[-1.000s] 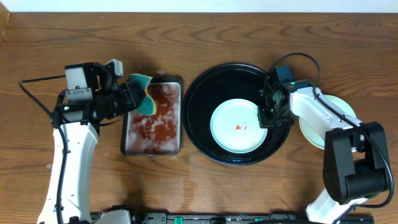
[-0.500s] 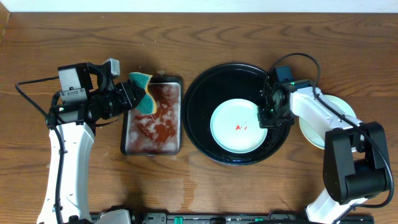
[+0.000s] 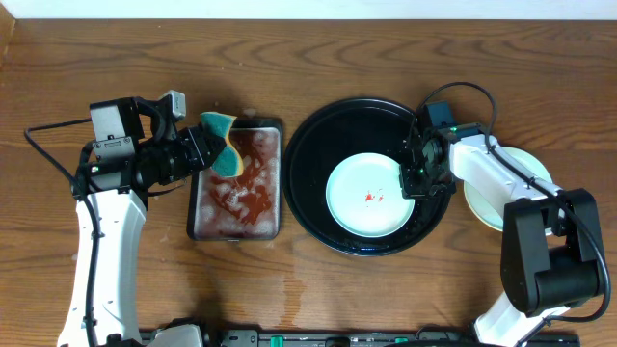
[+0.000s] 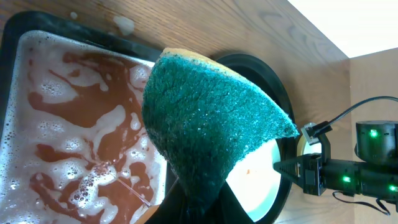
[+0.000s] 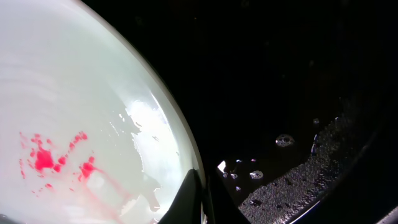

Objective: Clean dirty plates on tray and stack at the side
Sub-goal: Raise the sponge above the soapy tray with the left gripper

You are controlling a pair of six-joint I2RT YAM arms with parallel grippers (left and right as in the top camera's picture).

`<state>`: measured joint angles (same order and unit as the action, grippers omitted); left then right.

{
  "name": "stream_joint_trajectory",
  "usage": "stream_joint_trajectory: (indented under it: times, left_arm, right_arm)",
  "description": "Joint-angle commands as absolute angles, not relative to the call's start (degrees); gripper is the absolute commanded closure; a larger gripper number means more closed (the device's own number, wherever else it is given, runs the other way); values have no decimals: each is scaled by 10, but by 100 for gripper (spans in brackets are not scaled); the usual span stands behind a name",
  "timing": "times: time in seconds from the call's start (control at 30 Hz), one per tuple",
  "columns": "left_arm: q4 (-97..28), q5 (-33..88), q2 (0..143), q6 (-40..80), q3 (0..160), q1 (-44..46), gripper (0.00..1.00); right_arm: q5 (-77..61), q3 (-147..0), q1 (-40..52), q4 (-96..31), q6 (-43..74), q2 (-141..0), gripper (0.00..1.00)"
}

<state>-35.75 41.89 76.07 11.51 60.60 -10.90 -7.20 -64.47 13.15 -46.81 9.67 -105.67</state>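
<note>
One dirty plate, pale mint-blue with a small red smear, lies in the round black tray. My right gripper is shut on this plate's right rim. The right wrist view shows the plate with red smears, a finger over its edge, and the wet tray floor. My left gripper is shut on a green sponge and holds it above the small red-stained tray. The sponge fills the left wrist view, with the plate behind it.
The small rectangular tray holds red foamy water, also seen in the left wrist view. A pale plate stack lies on the table right of the black tray, partly under my right arm. The wooden table's far edge runs along the top.
My left arm's rear part shifted slightly left a second ago, then held still. The sponge stays over the small tray. The right gripper and plate have not moved.
</note>
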Motion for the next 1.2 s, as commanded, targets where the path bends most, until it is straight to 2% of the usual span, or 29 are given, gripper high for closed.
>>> stream_joint_trajectory:
  times: [0.0, 1.17]
  left_arm:
    - [-355, 431, 764, 100, 602, -112, 93]
    - [-357, 430, 778, 103, 602, -109, 93]
  right_arm:
    - [-58, -629, 136, -476, 99, -1064, 99]
    - [-58, -629, 136, -476, 99, -1064, 99]
